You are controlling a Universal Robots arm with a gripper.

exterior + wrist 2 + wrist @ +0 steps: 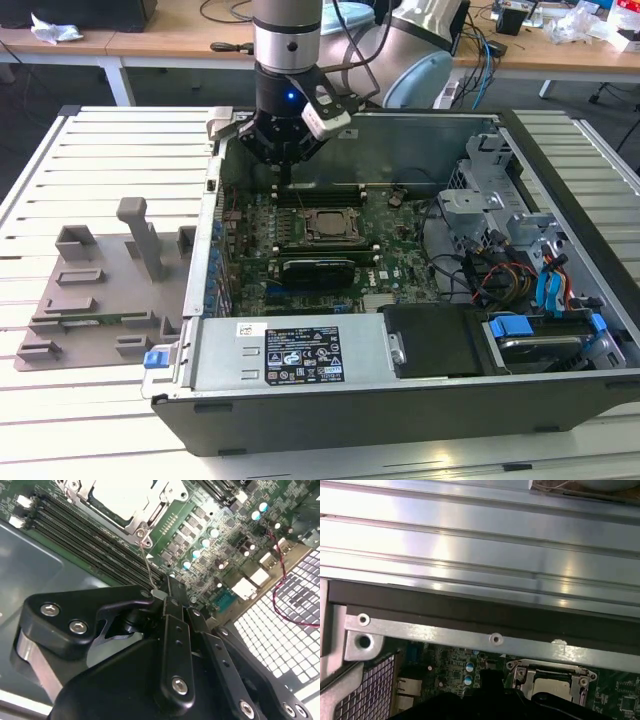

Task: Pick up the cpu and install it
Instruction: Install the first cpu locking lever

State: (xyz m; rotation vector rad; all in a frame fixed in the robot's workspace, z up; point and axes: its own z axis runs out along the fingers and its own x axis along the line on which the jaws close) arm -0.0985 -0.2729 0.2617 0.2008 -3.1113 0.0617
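The gripper [285, 170] hangs inside the open computer case [560, 200], above the green board [400, 250] near the case's back wall. In the second wrist view its fingers [172, 597] are pressed together at the end of a thin wire lever [146, 562]. The cpu [122, 497] sits in the metal-framed socket [327, 226], showing its pale top plate.

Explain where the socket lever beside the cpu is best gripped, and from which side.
Grip the socket lever at its free end, coming from above: it is a thin wire rising from the socket corner beside the cpu, with that tip clear of the board. The gripper pinches it there.
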